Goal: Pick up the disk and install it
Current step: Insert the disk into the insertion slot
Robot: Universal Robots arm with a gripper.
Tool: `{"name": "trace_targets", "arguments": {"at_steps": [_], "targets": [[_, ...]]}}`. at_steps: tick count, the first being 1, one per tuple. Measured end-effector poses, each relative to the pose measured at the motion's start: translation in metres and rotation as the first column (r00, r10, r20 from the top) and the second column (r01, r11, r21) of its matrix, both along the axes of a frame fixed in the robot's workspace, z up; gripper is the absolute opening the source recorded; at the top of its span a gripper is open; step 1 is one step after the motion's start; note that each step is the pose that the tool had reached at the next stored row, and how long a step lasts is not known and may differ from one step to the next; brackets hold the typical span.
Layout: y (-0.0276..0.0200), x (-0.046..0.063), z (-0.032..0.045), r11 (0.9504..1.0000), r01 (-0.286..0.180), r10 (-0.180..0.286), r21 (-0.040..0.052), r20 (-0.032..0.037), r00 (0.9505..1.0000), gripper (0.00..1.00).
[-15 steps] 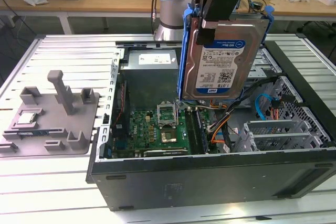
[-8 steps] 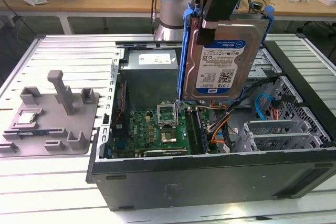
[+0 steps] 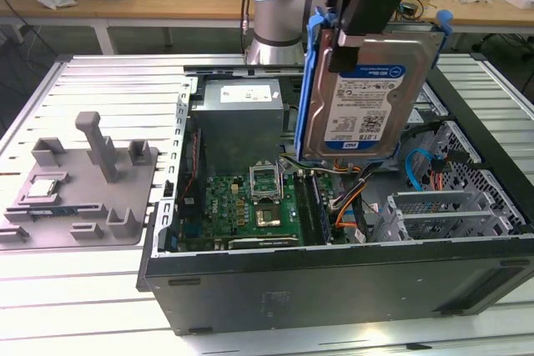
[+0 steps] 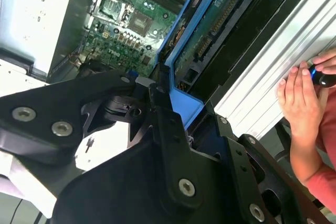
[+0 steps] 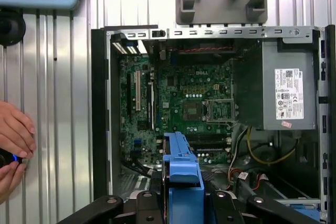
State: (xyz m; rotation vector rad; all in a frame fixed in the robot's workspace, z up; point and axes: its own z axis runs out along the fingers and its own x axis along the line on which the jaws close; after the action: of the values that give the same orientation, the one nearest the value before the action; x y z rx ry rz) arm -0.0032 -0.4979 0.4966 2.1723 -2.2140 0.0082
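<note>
The disk, a silver drive with a white-and-blue label in a blue carrier frame, hangs upright above the open computer case. My gripper is shut on its upper edge, the black fingers clamping the blue frame. In the second wrist view the disk's green circuit-board underside and blue frame run away from the gripper. The first wrist view looks straight down the blue frame edge, held by the gripper, onto the case interior.
Inside the case lie the green motherboard, the grey power supply and a metal drive cage at the exterior view's right. A grey fixture plate sits on the table beside the case. A person's hand rests at the table's edge.
</note>
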Motion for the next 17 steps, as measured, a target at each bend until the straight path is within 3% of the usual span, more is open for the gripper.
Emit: {"name": "trace_targets", "arguments": {"at_steps": [11,17], "targets": [[-0.0234,0.047,0.0,1.0,0.0,0.0,0.0003,-0.0001,1.0,0.37],[-0.0259,0.088,0.0,1.0,0.0,0.0,0.0007,-0.0001,1.0,0.37]]}}
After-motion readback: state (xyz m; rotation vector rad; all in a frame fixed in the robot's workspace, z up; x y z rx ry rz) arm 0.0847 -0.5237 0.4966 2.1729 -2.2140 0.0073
